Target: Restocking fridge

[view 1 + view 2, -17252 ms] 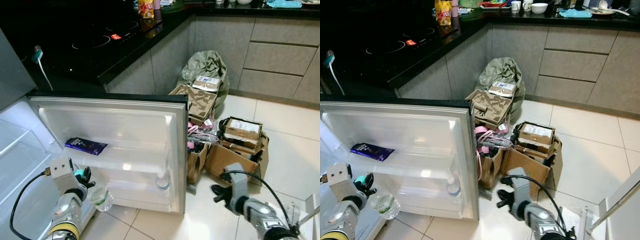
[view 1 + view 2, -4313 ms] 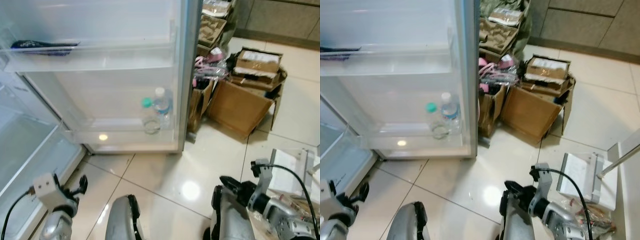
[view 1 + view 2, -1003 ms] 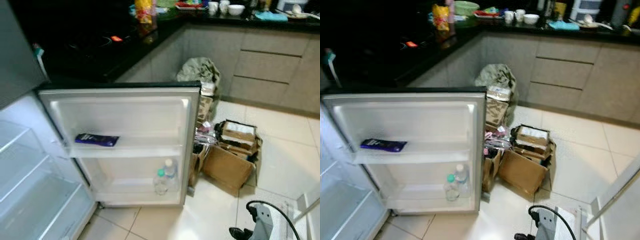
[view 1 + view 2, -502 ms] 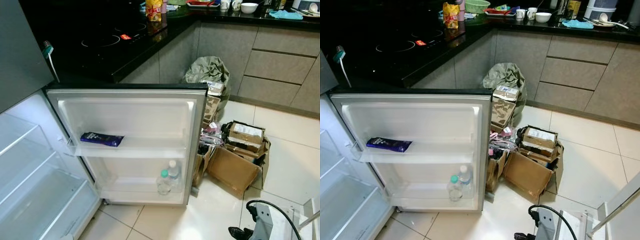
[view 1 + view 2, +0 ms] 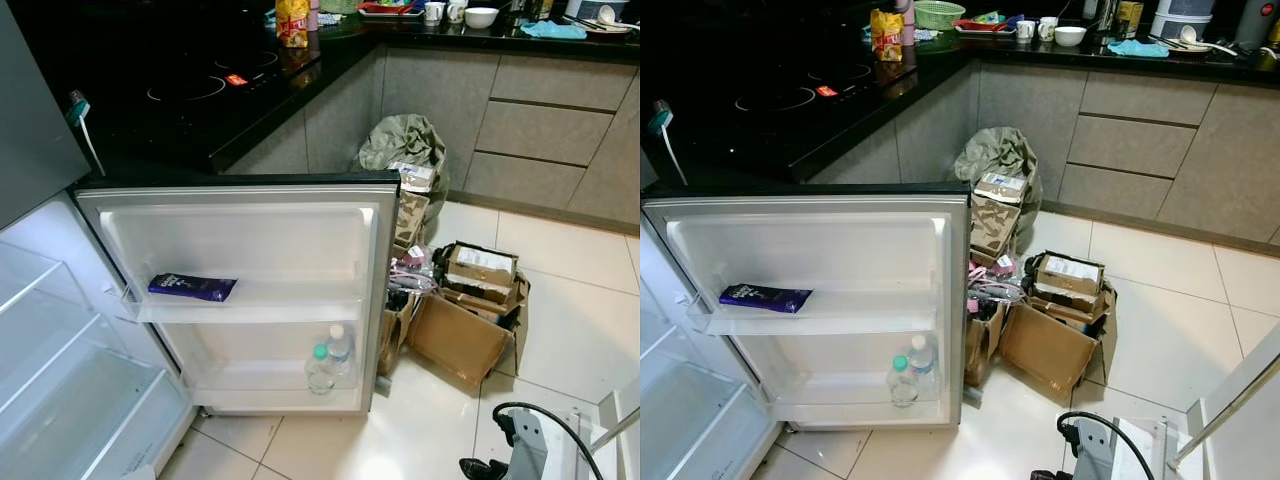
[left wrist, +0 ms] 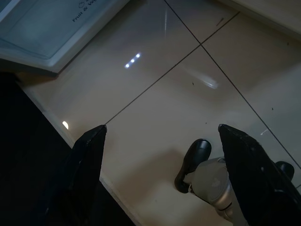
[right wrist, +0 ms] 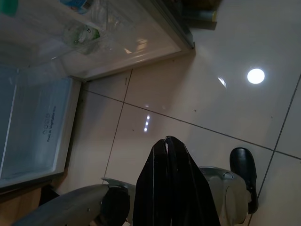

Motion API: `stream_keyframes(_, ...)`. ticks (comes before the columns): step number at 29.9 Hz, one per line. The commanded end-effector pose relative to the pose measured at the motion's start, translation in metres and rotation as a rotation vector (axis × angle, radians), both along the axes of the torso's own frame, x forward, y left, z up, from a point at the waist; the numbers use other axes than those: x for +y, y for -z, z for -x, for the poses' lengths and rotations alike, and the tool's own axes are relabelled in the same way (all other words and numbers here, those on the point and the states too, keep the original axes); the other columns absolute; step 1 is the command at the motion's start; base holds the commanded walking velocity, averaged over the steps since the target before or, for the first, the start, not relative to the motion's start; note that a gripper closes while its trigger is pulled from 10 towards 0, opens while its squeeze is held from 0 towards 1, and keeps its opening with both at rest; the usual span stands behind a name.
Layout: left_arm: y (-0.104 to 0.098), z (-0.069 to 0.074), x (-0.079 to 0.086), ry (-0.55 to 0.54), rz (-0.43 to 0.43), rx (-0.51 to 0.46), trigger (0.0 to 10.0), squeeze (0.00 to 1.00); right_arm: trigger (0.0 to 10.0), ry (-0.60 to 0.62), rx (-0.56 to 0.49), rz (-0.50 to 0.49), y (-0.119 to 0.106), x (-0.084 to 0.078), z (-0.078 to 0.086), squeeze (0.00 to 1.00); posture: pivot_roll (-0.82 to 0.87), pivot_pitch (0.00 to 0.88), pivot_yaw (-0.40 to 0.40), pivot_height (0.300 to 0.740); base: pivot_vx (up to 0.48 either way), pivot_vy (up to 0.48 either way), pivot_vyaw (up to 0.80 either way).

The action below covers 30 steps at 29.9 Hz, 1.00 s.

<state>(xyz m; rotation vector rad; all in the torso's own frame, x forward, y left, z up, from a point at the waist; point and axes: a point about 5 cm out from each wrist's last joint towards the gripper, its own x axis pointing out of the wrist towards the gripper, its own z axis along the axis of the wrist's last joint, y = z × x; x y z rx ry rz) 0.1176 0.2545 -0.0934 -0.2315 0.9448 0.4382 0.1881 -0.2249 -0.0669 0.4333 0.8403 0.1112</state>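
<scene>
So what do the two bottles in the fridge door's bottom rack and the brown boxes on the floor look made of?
The two bottles look like clear plastic: see-through bodies, one green cap, one white. The brown boxes look like matte corrugated cardboard, with folded, creased flaps. The fridge door's rack appears glossy white plastic.

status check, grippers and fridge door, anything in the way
Left gripper open, right gripper shut, both empty over floor tiles. Fridge door open: two water bottles low, dark packet above. Cardboard boxes beside door.
</scene>
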Motion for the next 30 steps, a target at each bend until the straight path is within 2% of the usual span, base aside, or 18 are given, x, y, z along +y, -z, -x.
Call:
stream_keyframes(1, 0.002, 0.000, -0.006, 0.011, 0.014, 0.005, 10.0, 0.00, 10.0, 0.013, 0.023, -0.009, 0.003, 0.001, 0.006, 0.00, -0.10, 0.000, 0.015, 0.740, 0.000, 0.000, 0.00)
stream_keyframes(4, 0.002, -0.002, -0.007, 0.012, 0.013, 0.004, 10.0, 0.00, 10.0, 0.033, 0.041, 0.001, 0.005, 0.000, 0.008, 0.00, -0.10, 0.000, 0.016, 0.740, 0.000, 0.000, 0.00)
stream_keyframes(7, 0.001, -0.003, -0.008, 0.018, 0.014, 0.002, 10.0, 0.00, 10.0, 0.079, 0.100, 0.101, 0.009, -0.005, 0.012, 0.00, -0.10, 0.000, 0.017, 0.740, 0.000, 0.000, 0.00)
stream_keyframes(12, 0.002, -0.004, -0.010, 0.022, 0.017, 0.002, 10.0, 0.00, 10.0, 0.057, 0.086, 0.047, 0.009, -0.003, 0.014, 0.00, -0.09, 0.000, 0.015, 0.740, 0.000, 0.000, 0.00)
stream_keyframes(15, 0.002, -0.005, -0.012, 0.022, 0.022, 0.001, 10.0, 0.00, 10.0, 0.078, 0.099, 0.076, 0.010, -0.004, 0.015, 0.00, -0.09, 0.000, 0.016, 0.740, 0.000, 0.000, 0.00)
stream_keyframes(19, 0.002, -0.005, -0.013, 0.024, 0.026, 0.001, 10.0, 0.00, 10.0, 0.037, 0.096, 0.077, 0.010, -0.002, 0.015, 0.00, -0.09, 0.000, 0.016, 0.740, 0.000, 0.000, 0.00)
stream_keyframes(23, 0.003, -0.005, -0.015, 0.030, 0.030, 0.004, 10.0, 0.00, 10.0, 0.068, 0.102, 0.092, 0.010, -0.004, 0.015, 0.00, -0.09, 0.000, 0.016, 0.740, 0.000, 0.000, 0.00)
stream_keyframes(30, 0.005, -0.005, -0.026, 0.071, 0.115, -0.011, 10.0, 0.00, 10.0, 0.082, 0.106, 0.093, 0.011, -0.004, 0.017, 0.00, -0.10, 0.000, 0.013, 0.740, 0.000, 0.000, 0.00)
